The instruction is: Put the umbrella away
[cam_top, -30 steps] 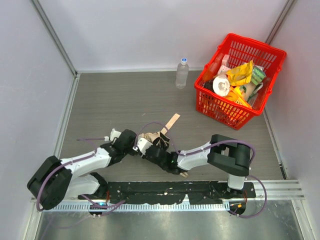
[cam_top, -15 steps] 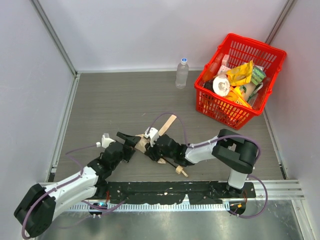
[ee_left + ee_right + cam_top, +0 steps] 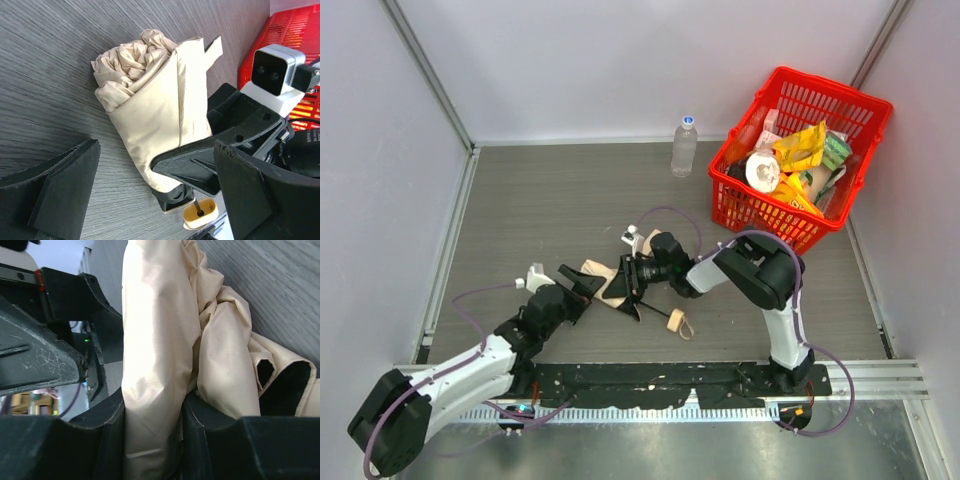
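1. Two hands meeting low and centre on the desk [image 3: 540, 200] as seen from above: left hand [image 3: 582, 282] spread wide and empty just left of the umbrella [image 3: 603, 276], right hand [image 3: 629, 286] clamped on its cream bundle. Handle [image 3: 675, 321] down on the desk nearer the bases; basket [image 3: 790, 75] well apart, far right. Probably a re-grip before stowing, so best to move one hand at a time.
2. From the left wrist: umbrella [image 3: 150, 100] rolled and lying between the wide fingers [image 3: 55, 195], touching neither, with the right hand's black finger [image 3: 200, 152] across its lower end. Best to close on the bare upper half, clear of that finger and square to the roll, to stop folds spilling.
3. From the right wrist: umbrella [image 3: 150, 330] pinched narrow between the pads [image 3: 65, 450], loose folds bulging rightward. Hold that pinch firm until sure of the left grip; lift gently, for fear of sliding cloth and a swinging shaft, hidden here.
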Motion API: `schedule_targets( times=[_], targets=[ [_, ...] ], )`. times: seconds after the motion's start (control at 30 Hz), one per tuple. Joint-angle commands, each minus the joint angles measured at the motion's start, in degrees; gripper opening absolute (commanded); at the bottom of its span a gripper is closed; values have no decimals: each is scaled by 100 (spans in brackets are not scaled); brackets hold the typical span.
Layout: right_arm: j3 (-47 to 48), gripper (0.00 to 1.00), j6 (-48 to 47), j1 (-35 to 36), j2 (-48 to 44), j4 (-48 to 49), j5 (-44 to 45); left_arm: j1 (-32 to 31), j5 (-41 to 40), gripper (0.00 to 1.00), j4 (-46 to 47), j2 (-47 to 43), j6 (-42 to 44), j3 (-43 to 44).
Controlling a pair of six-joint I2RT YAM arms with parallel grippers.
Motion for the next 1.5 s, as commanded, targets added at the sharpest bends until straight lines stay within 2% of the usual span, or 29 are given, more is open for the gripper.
schedule_targets(
  times=[0.0,0.23,0.33,0.43,0.53,0.7,0.77,0.8,0.83,0.97,1.03,1.07,1.17,1.2,1.23,1.3,1.47],
  targets=[
    [-461,1,1151,2,741,-347,-808,23,-104,100,3,578,-355,273],
    [-610,1,2407,-33,1172,1044,-1221,14,-88,99,144,1923,-1015,791],
    [-637,1,2980,-51,1322,1921,-1344,5,-105,92,-601,2206,-1164,1143],
    [-541,1,3166,-51,1357,2004,-1415,5,-324,79,-912,2189,-1261,1205],
    [-392,1,3052,-51,1314,1732,-1564,14,-518,72,-991,2171,-1060,1197],
    [-233,1,2718,-42,1269,1327,-1845,14,-430,53,-395,2346,-945,933],
    [-171,1,2535,-34,1243,987,-1916,14,-369,39,-175,2478,-927,880],
    [-119,1,2263,-34,1191,836,-1925,5,-334,27,-95,2557,-919,863],
    [-101,1,2052,-25,1138,365,-1907,14,-299,21,-103,2601,-936,880],
    [224,1,611,-25,716,-1700,-1382,5,-228,8,28,2698,-883,819],
    [478,11,-163,-25,435,-2885,-856,14,-184,1,20,2681,-848,792],
    [592,21,-418,-7,269,-3066,-713,5,-158,0,-41,2672,-848,801],
    [690,34,-604,-16,-75,-3470,-169,5,-105,0,-103,2585,-831,740],
    [751,54,-718,-16,-223,-3559,-71,5,-105,0,-129,2532,-822,713],
    [795,62,-806,-16,-364,-3778,217,14,-105,0,-199,2479,-796,713],
    [944,67,-1157,-7,-645,-4164,770,5,-96,0,-279,2356,-743,696],
    [1112,69,-2096,186,-1296,-4623,1957,5,-44,0,-393,2215,-646,695]
  ],
)
